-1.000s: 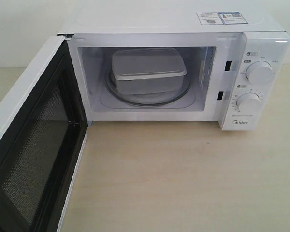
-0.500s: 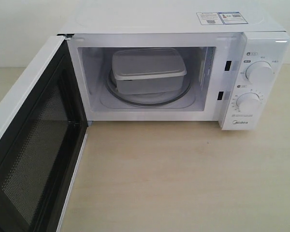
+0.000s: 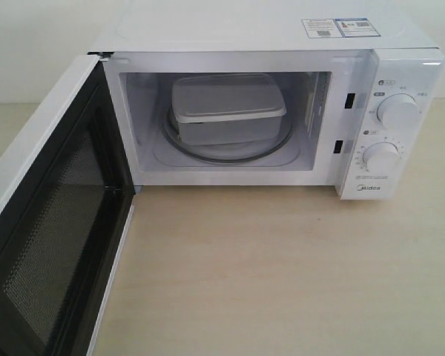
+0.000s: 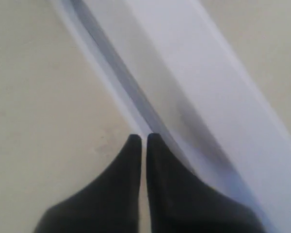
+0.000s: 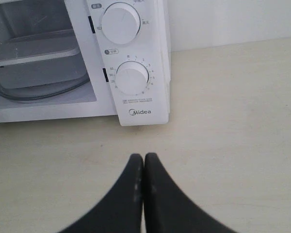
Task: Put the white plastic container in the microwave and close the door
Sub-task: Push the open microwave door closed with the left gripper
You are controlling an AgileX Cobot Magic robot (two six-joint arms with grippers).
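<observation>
The white plastic container [image 3: 226, 107] sits with its lid on, on the glass turntable [image 3: 282, 144] inside the microwave [image 3: 267, 30]. The door [image 3: 52, 222] stands wide open to the left, its black mesh inner face showing. Neither gripper shows in the exterior view. My left gripper [image 4: 141, 137] is shut and empty, its tips close to a long white edge [image 4: 208, 87] that looks like the door. My right gripper [image 5: 143, 156] is shut and empty, low over the table in front of the microwave's control panel [image 5: 136, 111]. The container [image 5: 36, 58] also shows in the right wrist view.
Two round knobs [image 3: 397, 111] [image 3: 380, 156] stand on the microwave's right panel. The pale wooden table [image 3: 282, 267] stretches out in front of the microwave. The open door takes up the left front of the scene. A white wall stands behind.
</observation>
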